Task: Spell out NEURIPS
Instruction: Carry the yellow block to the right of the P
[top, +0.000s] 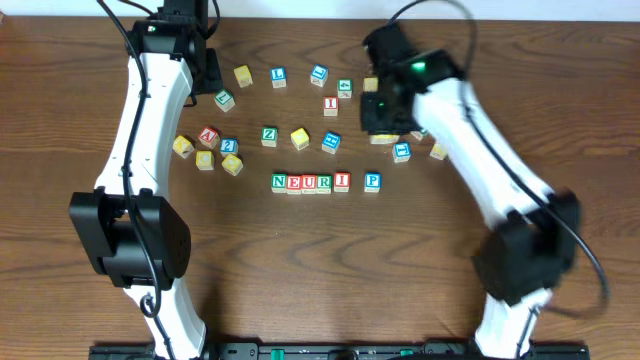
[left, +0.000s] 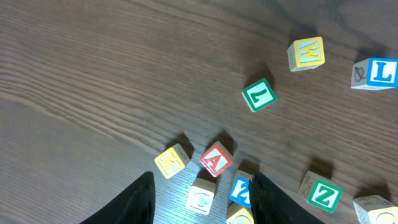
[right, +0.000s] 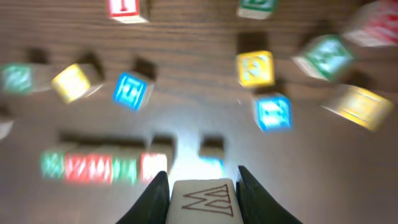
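Observation:
On the table, a row of cubes reads green N (top: 280, 182), red E (top: 294, 183), red U (top: 309, 183), green R (top: 325, 183) and red I (top: 342, 182). Blue P (top: 372, 181) stands a small gap to the right. In the right wrist view the row (right: 99, 167) is a blur. My right gripper (right: 202, 193) is shut on a pale wooden cube (right: 202, 200) with a red-brown zigzag outline on its face. It hangs behind the row's right end (top: 384, 128). My left gripper (left: 202, 202) is open and holds nothing, high over the back-left cubes (top: 208, 72).
Loose cubes lie behind the row: green Z (top: 269, 135), a yellow one (top: 300, 138), blue ones (top: 331, 142) (top: 402, 152), a second red I (top: 331, 105) and blue L (top: 278, 75). A cluster with red A (left: 215, 159) and pale C (left: 201, 198) lies at the left.

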